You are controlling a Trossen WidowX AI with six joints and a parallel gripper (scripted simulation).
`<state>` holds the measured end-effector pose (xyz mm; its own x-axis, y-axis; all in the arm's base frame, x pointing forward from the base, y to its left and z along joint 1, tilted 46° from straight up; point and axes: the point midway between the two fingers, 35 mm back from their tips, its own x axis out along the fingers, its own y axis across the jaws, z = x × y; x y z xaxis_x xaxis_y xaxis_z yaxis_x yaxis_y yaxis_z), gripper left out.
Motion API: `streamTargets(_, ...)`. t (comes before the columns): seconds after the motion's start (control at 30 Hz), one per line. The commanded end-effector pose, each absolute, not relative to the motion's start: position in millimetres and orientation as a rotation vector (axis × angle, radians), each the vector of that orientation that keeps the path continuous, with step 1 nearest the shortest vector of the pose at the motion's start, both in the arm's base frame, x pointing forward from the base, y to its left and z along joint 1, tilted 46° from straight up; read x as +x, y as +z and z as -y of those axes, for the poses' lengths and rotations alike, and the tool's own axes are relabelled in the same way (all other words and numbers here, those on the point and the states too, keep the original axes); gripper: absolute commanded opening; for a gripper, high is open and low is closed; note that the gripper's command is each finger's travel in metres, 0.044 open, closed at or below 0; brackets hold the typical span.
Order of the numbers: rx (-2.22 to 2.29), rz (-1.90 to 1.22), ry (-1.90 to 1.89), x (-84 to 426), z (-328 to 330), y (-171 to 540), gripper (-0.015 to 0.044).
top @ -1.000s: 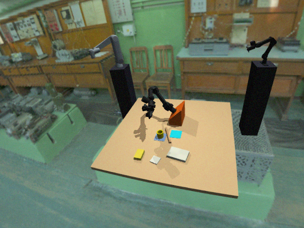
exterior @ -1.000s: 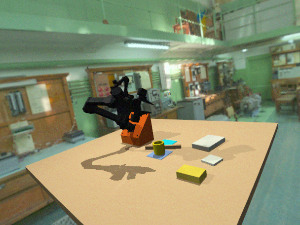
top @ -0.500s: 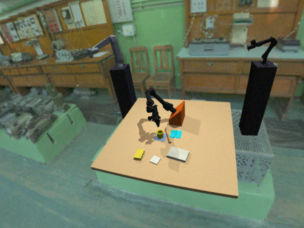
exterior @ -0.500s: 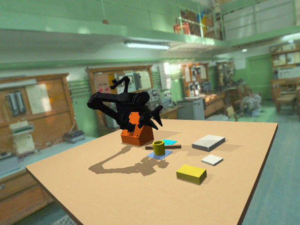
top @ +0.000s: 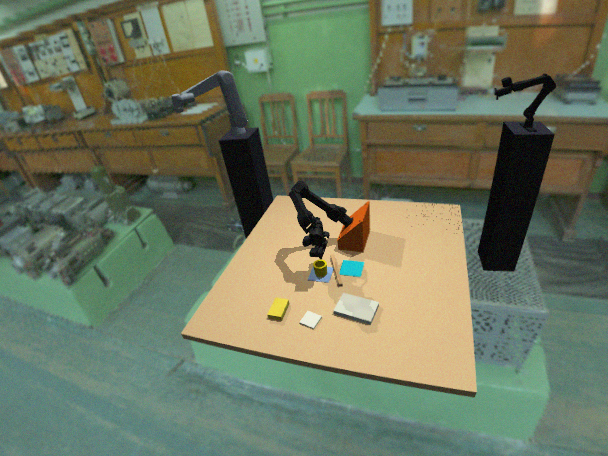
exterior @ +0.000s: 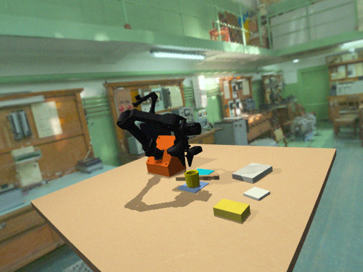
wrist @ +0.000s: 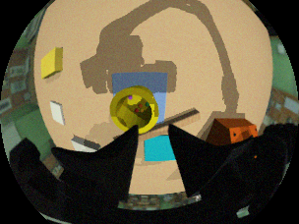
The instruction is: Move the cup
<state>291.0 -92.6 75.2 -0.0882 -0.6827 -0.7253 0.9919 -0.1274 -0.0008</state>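
Gripper: pointed down at the table, fingers partly parted with a visible gap between them and nothing held in that gap. In the wrist view the two dark fingers frame the scene below, well clear of any object.

Cup: yellow, upright, standing directly below and slightly ahead of the fingertips, apart from them. It rests on the blue-grey pad. From the wrist view the cup's open mouth is seen from above, with several coloured marbles inside.

Cyan pad: lies just beyond the cup, toward the arm's base side, on the table, with nothing on it. In the wrist view it shows between the two fingers.

Thin brown stick: lies flat between the two pads, just beside the cup.

Orange wedge-shaped mount: behind the gripper; the arm rises from it and bends over toward the cup.

Farther from the gripper, past the cup: a grey slab, a small white tile and a yellow block, each lying flat and well apart from the cup.

Table: tan surface, carrying the arm's shadow beside the blue-grey pad.
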Motion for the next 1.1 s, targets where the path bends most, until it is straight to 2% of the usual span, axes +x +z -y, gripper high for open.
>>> streamTargets(0.0, 0.665, -0.572, -1.637, 288, 96, 77, 0.0166)
streamTargets(1.07, 0.666, -0.572, -1.636, 284, 127, 46, 0.0166)
